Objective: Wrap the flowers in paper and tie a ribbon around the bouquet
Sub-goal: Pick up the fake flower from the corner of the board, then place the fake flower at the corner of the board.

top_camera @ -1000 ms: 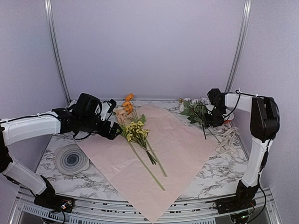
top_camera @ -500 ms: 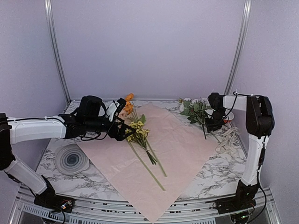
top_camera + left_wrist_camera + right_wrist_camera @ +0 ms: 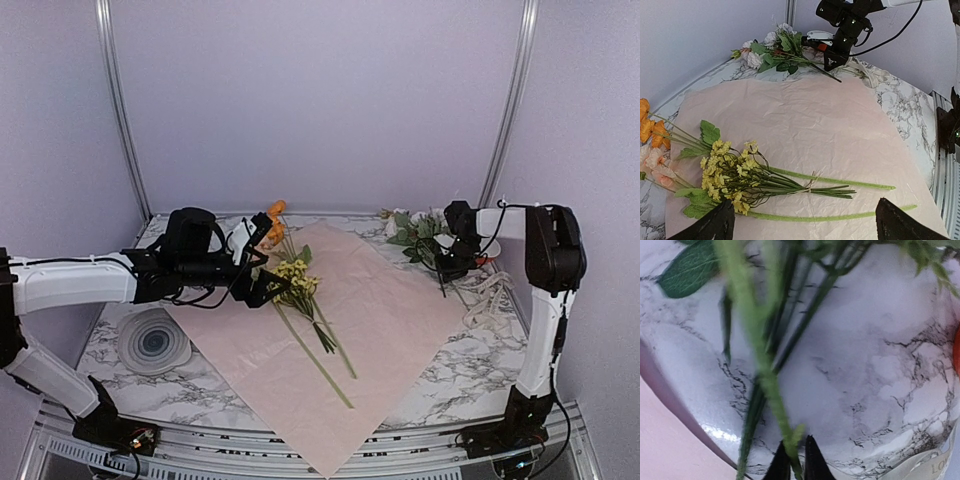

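a marbled table (image 3: 470, 370) is enclosed by pale lilac walls. the paper (image 3: 390, 300) is spread flat across its middle, and yellow flowers (image 3: 293, 280) are laid on its far left part. the left gripper (image 3: 265, 262) is held wide open over them. off the paper, at the far right, a green stem (image 3: 757, 355) of the whitish flowers (image 3: 410, 235) is pinched between the fingertips of the right gripper (image 3: 792, 465). the ribbon (image 3: 490, 295) is heaped nearby.

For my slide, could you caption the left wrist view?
Yellow flowers lie on pink paper; beyond, right fingers pinch a whitish bunch.
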{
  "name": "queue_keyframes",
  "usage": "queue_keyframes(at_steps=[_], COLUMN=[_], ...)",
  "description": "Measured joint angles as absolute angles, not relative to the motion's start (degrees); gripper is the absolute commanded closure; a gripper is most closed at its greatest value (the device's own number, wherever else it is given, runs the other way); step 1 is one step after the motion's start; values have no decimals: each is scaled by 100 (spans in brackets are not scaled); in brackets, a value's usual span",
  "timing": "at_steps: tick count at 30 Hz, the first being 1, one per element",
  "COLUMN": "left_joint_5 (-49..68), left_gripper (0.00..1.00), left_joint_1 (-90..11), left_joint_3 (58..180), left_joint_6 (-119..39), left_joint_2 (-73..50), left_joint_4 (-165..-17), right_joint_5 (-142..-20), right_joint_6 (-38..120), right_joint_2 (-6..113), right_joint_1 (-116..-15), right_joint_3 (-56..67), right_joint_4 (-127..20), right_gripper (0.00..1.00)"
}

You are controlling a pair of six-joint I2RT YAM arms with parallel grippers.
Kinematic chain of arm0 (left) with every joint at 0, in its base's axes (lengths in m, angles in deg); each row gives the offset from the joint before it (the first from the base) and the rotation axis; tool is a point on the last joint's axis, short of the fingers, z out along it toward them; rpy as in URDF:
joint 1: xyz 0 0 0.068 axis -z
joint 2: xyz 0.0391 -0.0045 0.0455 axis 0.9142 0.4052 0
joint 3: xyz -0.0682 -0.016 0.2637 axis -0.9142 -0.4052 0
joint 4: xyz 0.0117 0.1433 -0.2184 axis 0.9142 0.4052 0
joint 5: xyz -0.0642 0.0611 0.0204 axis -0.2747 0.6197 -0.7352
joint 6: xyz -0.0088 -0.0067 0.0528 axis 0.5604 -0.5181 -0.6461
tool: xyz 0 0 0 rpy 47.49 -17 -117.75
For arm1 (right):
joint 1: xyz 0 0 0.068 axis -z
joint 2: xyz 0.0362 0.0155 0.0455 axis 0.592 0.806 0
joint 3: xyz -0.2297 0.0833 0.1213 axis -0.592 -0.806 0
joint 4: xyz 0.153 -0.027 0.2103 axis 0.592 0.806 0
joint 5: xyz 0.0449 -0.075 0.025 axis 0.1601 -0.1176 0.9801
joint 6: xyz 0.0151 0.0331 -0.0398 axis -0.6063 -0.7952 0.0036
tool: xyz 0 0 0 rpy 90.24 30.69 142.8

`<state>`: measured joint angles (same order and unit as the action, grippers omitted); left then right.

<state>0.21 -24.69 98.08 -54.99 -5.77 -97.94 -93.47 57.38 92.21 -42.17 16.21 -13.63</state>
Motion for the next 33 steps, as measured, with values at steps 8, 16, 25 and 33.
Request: queue_keyframes(at_steps=[8,16,25,33], left_joint_5=[74,194,454,585], left_gripper=[1,1,1,1], left_joint_1=[-2447,-2407,-2375,-2355], left_joint_3=[9762,9731,9720,9674], left_joint_6=[-5608,-5626,-5650,-5735], left_joint_2=[-687,-818,-1069,-1205], left_joint_4=[-9809,-9809,-9809,-9812], right_joint_5=[-9325,-9972,-9795,-8923], right_joint_6=[5768,5631,5456,5078], right_joint_2=[9037,7909,5896,3221], right_joint_1=[-4313,-4750,-4868,-4824], right_joint_3=[1505,1394,832,-1227], right_joint_4=[-1396,-1221,-1652,-4215], right_gripper=[100,100,100,100])
